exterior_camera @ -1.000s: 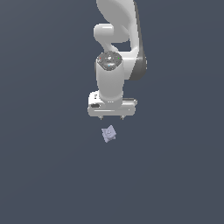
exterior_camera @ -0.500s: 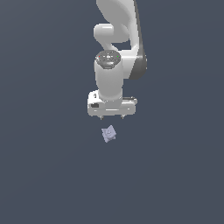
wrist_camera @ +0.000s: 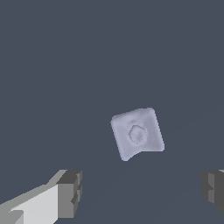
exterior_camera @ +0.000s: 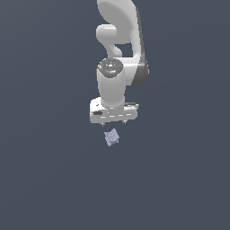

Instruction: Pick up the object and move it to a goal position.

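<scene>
While your arm [exterior_camera: 117,54] hangs down from the top of the exterior view, its tool [exterior_camera: 113,122] points straight at the counter [exterior_camera: 45,170] with the jaws spread wide and nothing between them. You can see the block [exterior_camera: 112,137] lying on the counter just below the tool in that view, set slightly toward the exterior view's left of the tool's middle, and apart from both fingers.

In the wrist view your block [wrist_camera: 137,133] shows as a pale lavender-grey piece, roughly square from above, turned a little askew, with a faint round relief in the middle of its upper face. The two fingers [wrist_camera: 70,193] sit at the edge of that picture, one dark pad on each side, with a wide gap between them. The block lies beyond the line joining the pads, not between them, and touches neither. Around it you have only plain dark grey counter [wrist_camera: 52,65].
</scene>
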You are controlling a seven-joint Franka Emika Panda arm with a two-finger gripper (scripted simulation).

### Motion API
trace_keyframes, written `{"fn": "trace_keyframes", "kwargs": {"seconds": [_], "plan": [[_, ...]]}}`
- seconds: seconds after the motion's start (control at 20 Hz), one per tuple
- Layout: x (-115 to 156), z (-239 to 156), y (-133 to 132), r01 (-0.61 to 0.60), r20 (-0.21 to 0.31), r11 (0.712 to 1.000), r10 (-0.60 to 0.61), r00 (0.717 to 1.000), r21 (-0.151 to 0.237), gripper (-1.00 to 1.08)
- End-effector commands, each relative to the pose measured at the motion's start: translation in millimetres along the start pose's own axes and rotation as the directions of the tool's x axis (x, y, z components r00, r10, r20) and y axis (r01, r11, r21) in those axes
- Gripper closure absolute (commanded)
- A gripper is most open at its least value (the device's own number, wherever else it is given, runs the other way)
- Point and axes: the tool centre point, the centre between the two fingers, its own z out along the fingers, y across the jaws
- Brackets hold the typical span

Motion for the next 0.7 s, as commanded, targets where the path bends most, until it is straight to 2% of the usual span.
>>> {"fn": "trace_keyframes", "kwargs": {"seconds": [0.0, 0.35, 0.65], "plan": [[1, 10, 3, 0.042, -0.003, 0.999, -0.042, 0.999, -0.006, -0.92], [3, 41, 11, 0.185, -0.011, 0.983, -0.185, 0.983, -0.023, -0.92], [4, 56, 15, 0.256, -0.014, 0.966, -0.256, 0.967, -0.031, -0.92]]}}
